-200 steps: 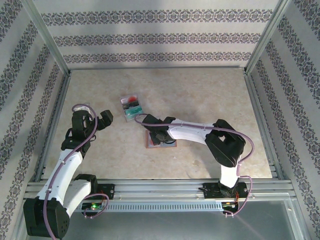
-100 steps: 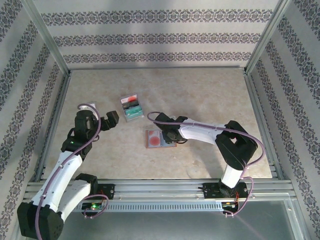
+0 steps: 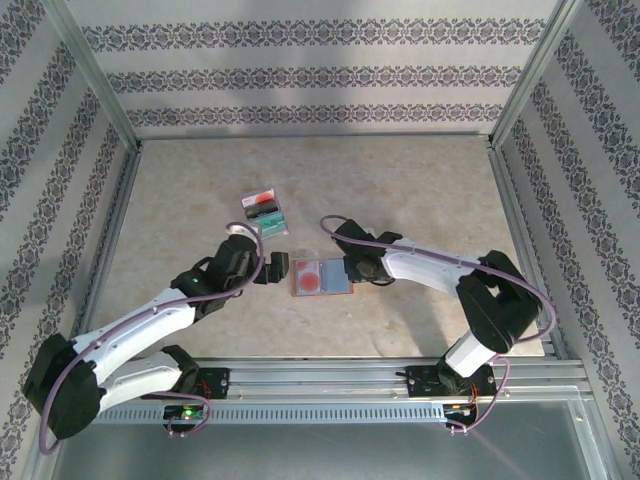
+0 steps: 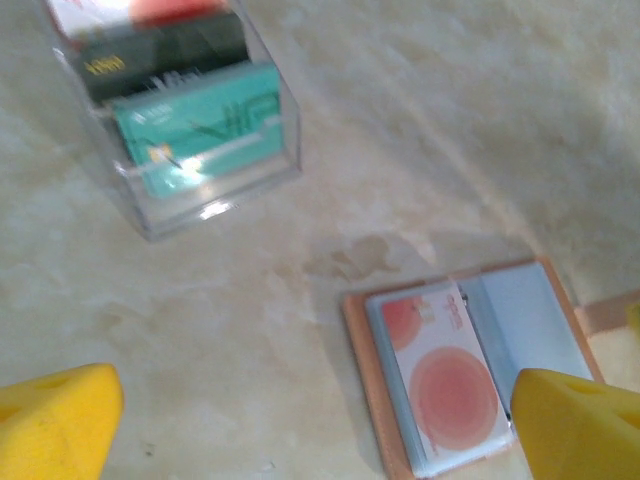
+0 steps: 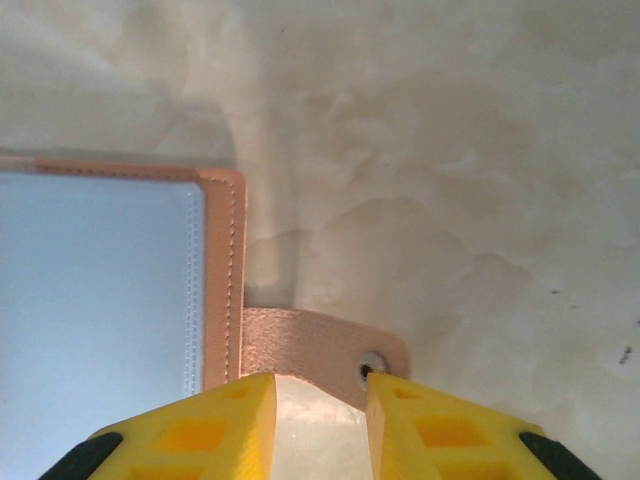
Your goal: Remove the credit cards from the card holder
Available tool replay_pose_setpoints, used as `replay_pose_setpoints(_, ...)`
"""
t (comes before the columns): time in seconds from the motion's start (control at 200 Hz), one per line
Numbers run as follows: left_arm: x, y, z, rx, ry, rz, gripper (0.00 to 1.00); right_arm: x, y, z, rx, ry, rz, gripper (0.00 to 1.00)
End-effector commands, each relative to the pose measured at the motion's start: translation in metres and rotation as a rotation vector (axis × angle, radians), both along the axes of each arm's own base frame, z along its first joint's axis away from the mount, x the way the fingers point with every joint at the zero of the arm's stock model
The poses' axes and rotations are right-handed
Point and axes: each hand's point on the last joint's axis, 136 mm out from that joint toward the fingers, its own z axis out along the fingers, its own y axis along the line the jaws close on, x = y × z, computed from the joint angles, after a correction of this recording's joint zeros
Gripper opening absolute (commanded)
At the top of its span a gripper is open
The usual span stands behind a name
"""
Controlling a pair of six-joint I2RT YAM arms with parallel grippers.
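Observation:
The card holder (image 3: pixel 342 280) lies open and flat on the table, tan rim up and grey-blue pockets showing. A pale credit card (image 3: pixel 310 277) with a red-orange circle sits in its left pocket, seen closer in the left wrist view as the card (image 4: pixel 445 375) inside the holder (image 4: pixel 362 370). My left gripper (image 3: pixel 272 268) hovers wide open just left of the holder, its yellow fingertips (image 4: pixel 60 420) far apart around bare table. My right gripper (image 5: pixel 320 420) stands at the holder's right edge (image 5: pixel 220 270), jaws narrow, tips resting on the strap tab (image 5: pixel 310 345) with nothing clamped between them.
A clear plastic box (image 3: pixel 265 215) holding teal, black and red cards stands behind and left of the holder, close to the left gripper; it appears again in the left wrist view (image 4: pixel 190 110). Patterned walls and metal rails enclose the table.
The left arm swung in from the left side to just beside the holder. The right gripper slid rightward off the holder to its strap, and its jaws narrowed.

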Motion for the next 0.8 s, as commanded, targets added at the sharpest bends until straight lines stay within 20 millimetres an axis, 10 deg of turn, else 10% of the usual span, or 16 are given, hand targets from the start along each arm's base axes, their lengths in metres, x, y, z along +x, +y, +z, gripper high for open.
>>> replay_pose_setpoints(0.0,0.000,-0.023,0.001,-0.011,-0.019,-0.013,0.96,0.004,-0.005,0.015,0.090,-0.035,-0.049,0.30)
replay_pose_setpoints(0.44,-0.012,-0.061,-0.058,-0.075,0.089,-0.036,0.54,0.004,0.050,0.051,0.478,-0.037,-0.012,0.31)
replay_pose_setpoints(0.794,0.002,-0.070,-0.077,-0.135,0.119,-0.007,0.34,0.004,0.099,0.027,0.626,0.074,0.047,0.29)
